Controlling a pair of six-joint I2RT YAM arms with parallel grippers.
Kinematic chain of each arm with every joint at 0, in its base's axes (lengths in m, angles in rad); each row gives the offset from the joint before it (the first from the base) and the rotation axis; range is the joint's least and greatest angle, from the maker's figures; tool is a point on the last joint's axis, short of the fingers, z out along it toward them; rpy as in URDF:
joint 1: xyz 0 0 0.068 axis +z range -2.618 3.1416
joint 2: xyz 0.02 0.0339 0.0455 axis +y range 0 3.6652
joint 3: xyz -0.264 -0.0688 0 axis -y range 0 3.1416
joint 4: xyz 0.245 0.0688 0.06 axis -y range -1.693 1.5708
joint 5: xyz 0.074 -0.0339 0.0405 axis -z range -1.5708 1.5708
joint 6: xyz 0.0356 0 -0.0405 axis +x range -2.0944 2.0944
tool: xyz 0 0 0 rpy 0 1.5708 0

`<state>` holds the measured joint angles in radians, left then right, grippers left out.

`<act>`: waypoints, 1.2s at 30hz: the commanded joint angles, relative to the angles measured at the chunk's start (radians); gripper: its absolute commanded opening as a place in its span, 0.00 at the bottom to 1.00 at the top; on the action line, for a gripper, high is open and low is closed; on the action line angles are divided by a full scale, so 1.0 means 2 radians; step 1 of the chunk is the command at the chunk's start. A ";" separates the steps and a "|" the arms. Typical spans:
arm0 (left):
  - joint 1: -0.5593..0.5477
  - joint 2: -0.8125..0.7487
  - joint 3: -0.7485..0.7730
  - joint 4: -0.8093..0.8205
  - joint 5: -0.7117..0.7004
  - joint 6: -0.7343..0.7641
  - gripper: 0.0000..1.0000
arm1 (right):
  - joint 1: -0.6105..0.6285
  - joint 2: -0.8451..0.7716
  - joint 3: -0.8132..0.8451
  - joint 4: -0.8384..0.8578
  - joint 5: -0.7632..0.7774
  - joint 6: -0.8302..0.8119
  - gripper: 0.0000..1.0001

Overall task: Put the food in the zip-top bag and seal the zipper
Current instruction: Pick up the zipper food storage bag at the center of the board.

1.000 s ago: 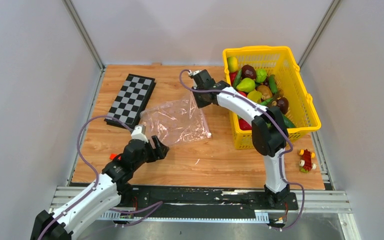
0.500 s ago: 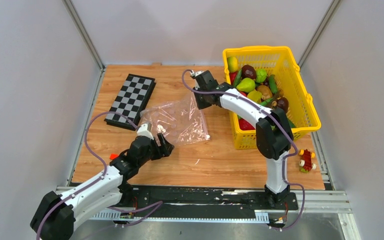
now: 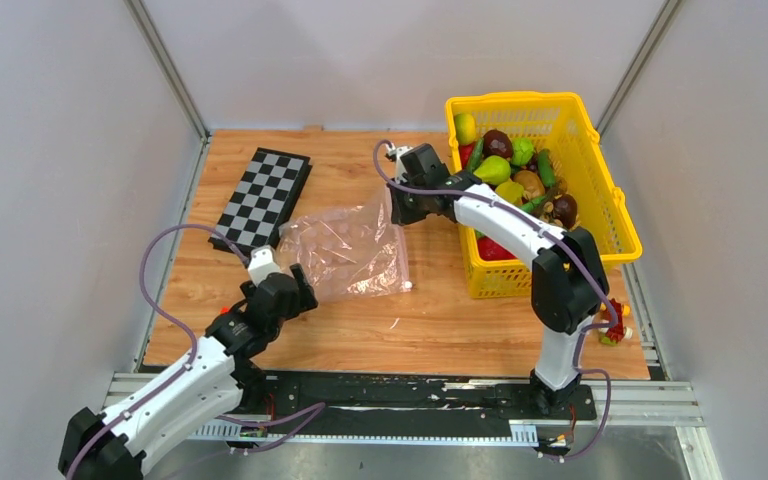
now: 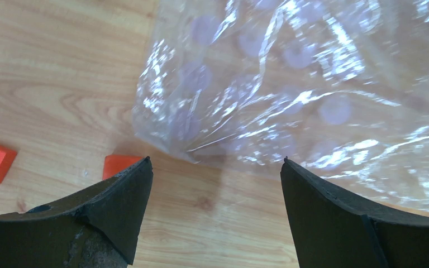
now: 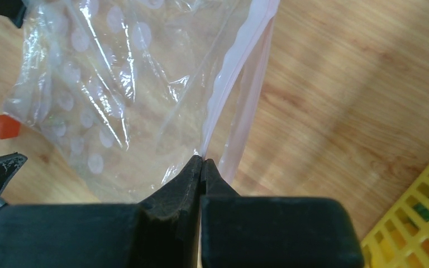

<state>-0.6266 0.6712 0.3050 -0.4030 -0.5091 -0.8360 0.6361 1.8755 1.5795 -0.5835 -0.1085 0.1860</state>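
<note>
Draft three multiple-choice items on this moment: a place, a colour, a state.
1. Where does the food lie? A on a plate; B in the yellow basket; C in a drawer.
2. What colour is the zipper of the zip-top bag? A blue; B green; C pinkish.
3. How do the right fingers stand? A wide open; B shut on the bag; C shut on a spoon.
Key: 1 B, fruits fill the basket; 2 C, the strip looks pink; 3 B, they pinch the bag's mouth edge.
</note>
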 commanded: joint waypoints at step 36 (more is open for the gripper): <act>-0.175 0.239 0.313 0.069 0.036 0.185 0.63 | -0.002 -0.213 -0.202 0.217 -0.085 0.300 0.00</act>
<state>-0.9661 1.1183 0.8860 -0.2420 -0.3084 -0.4889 0.6357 1.5078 1.1786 -0.2150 -0.2714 0.7528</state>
